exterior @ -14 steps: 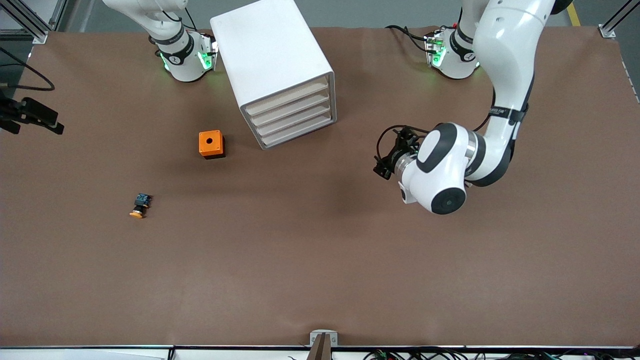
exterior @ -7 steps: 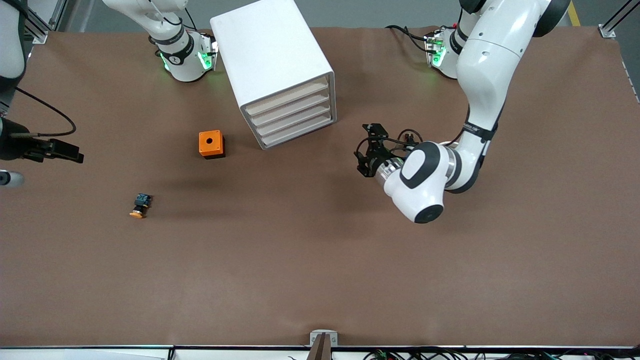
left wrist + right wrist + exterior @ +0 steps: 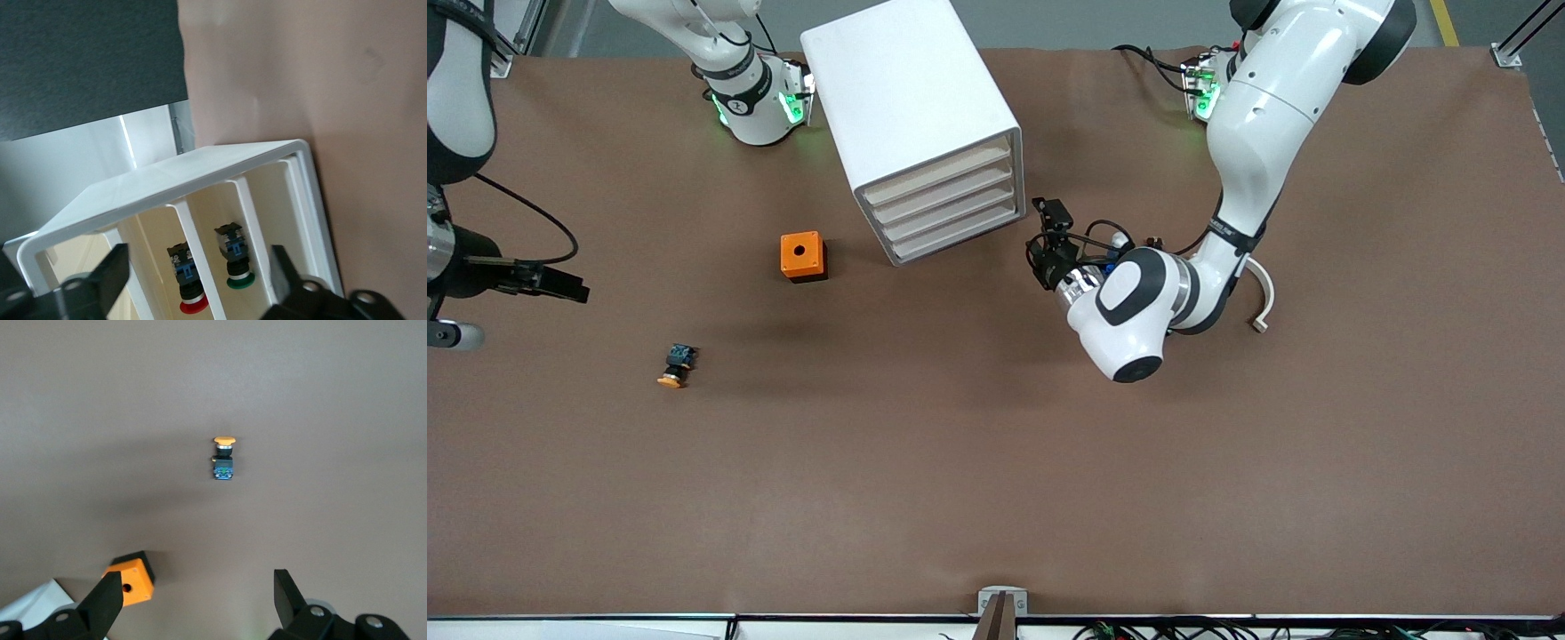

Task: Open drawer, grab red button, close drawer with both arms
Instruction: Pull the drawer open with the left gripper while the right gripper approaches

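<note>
The white drawer cabinet (image 3: 914, 107) stands near the robots' bases, and its compartments are open at the front. In the left wrist view, the red-capped button (image 3: 189, 281) lies inside a compartment of the cabinet (image 3: 200, 165), beside a green-capped one (image 3: 235, 261). My left gripper (image 3: 1043, 252) is open and empty, just off the cabinet's front corner, pointing at the drawers (image 3: 198, 257). My right gripper (image 3: 574, 291) is open and empty over the table at the right arm's end (image 3: 197, 581).
An orange box with a hole (image 3: 803, 256) sits by the cabinet and also shows in the right wrist view (image 3: 132, 579). An orange-yellow-capped button (image 3: 675, 365) lies nearer the front camera (image 3: 224, 459). A small curved white piece (image 3: 1261, 304) lies by the left arm.
My left gripper has moved toward the cabinet's open front. My right gripper has come in from the table's edge toward the orange box.
</note>
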You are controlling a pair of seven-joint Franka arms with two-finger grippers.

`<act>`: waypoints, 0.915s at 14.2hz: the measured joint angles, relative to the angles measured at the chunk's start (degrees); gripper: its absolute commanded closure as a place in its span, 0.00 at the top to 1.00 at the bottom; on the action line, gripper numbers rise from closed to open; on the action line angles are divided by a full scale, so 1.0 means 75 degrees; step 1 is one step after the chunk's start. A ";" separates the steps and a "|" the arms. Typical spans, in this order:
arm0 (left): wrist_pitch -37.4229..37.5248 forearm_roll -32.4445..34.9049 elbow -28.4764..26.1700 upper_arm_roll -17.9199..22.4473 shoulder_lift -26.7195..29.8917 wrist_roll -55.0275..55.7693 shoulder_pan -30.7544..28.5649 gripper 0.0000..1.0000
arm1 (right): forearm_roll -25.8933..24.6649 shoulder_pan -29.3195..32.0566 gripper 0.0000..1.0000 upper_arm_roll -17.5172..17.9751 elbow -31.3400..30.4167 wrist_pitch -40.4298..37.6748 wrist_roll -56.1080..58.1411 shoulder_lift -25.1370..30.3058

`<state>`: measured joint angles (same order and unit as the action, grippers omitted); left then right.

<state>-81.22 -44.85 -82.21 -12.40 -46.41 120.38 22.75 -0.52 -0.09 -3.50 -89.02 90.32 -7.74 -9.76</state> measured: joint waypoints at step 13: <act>-0.0279 -0.0574 0.0020 -0.0027 -0.0354 0.0578 0.0773 0.58 | 0.0000 -0.1116 1.00 0.0050 0.0000 -0.0082 -0.2743 0.0001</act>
<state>-83.32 -49.16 -82.06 -12.61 -49.07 124.71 28.55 -0.52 -8.46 -3.12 -89.01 89.70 -28.32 -9.75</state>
